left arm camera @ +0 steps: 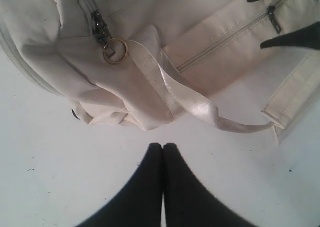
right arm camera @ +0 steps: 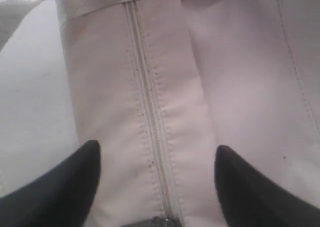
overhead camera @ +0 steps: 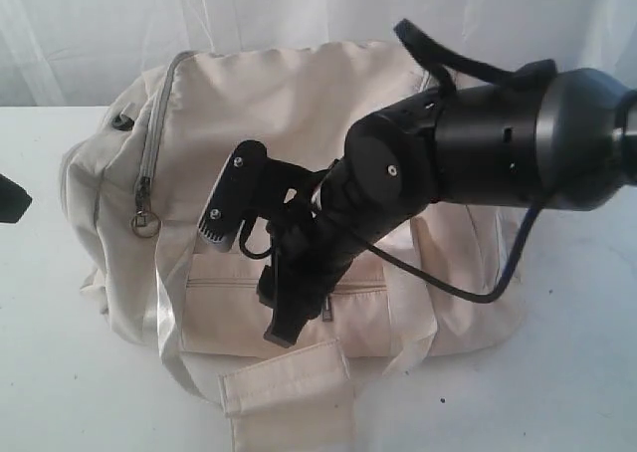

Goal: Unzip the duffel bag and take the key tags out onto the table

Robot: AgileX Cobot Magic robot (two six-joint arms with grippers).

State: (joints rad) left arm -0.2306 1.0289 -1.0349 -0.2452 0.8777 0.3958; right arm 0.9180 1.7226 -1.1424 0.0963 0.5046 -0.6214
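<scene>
The zipped bag (overhead camera: 299,104) sits on the table (overhead camera: 557,392), tags unseen; the right claw (right arm camera: 157,152) hangs open astride the front-pocket zip (right arm camera: 150,112), needing to pinch its pull (left arm camera: 273,19), the left claw (left arm camera: 163,148) shut by the bag's left end.

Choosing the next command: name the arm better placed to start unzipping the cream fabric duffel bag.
Probably right. The right gripper is open, fingertips straddling the grey front-pocket zipper near its pull. The left gripper is shut over the white table, short of the duffel bag.
</scene>
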